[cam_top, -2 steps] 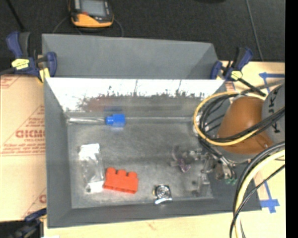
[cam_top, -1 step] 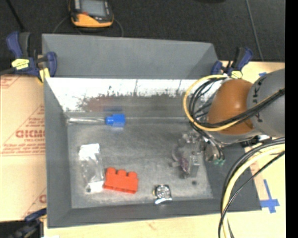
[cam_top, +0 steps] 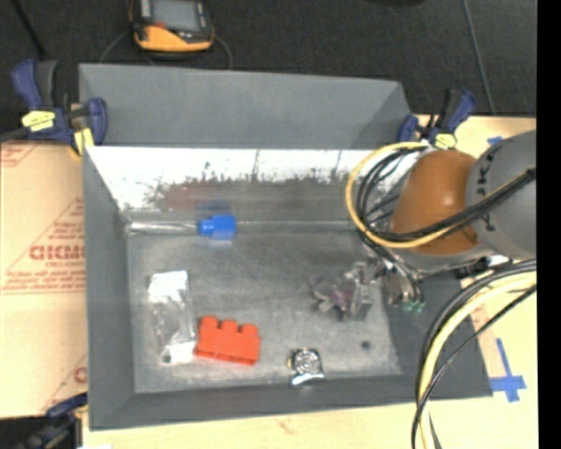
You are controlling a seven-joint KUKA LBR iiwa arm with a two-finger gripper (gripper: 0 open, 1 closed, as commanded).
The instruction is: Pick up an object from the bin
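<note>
The end effector point(cam_top: 362, 290) is low over the floor of the bin point(cam_top: 262, 269), right of the middle, under the arm's orange cover and looped cables. How far open it is cannot be told, as its tip merges with the grey floor and with a small dark, greyish-purple lump point(cam_top: 331, 295) lying just at its left side. The two look to be touching, but nothing can be seen clamped in it. Counting the loose things in the bin gives five, one of each kind. The dark lump is by the end effector. A small blue block point(cam_top: 217, 225) lies against the back wall, left of the middle. A crumpled clear plastic wrapper with white bits point(cam_top: 168, 290) is at the left. A red toy brick point(cam_top: 228, 340) sits just beside it near the front, and a small shiny silver piece point(cam_top: 305, 364) lies at the front edge.
</note>
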